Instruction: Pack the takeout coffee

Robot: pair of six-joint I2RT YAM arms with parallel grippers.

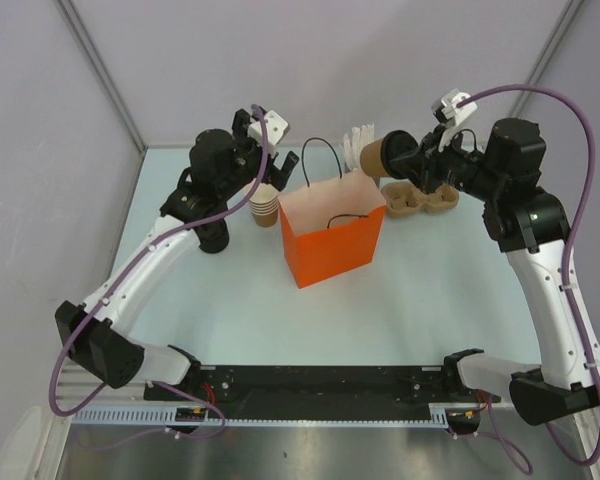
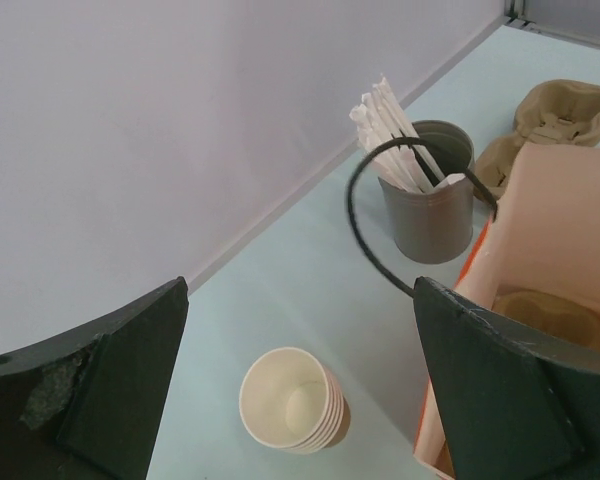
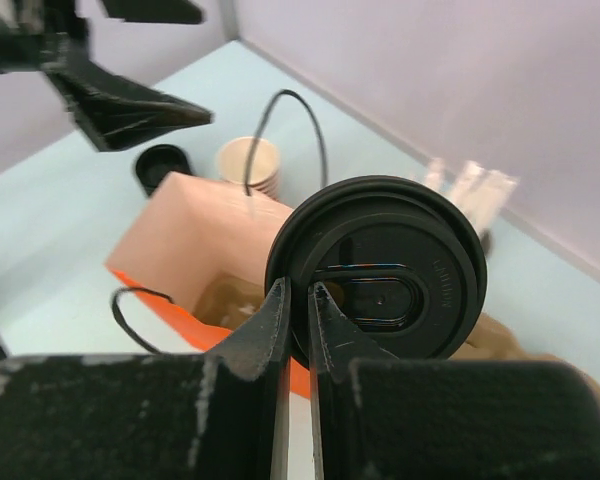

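Observation:
The takeout coffee (image 1: 377,155), a tan paper cup with a black lid (image 3: 390,262), lies tilted on its side in the air above the back right corner of the orange paper bag (image 1: 330,240). My right gripper (image 1: 418,156) is shut on it, and its two fingers (image 3: 280,320) pinch the lid's rim. The bag (image 3: 190,240) stands open below the cup, with a pulp cup carrier (image 3: 225,298) inside it. My left gripper (image 2: 300,292) hangs open and holds nothing, behind the bag's left side (image 1: 280,172), above a stack of lidless cups (image 2: 292,402).
A grey holder with white straws (image 2: 430,205) stands behind the bag. Pulp carriers (image 1: 420,197) lie at the back right. The stack of lidless cups (image 1: 265,206) and a stack of black lids (image 3: 163,165) sit left of the bag. The bag's black handles (image 2: 365,225) arch upward.

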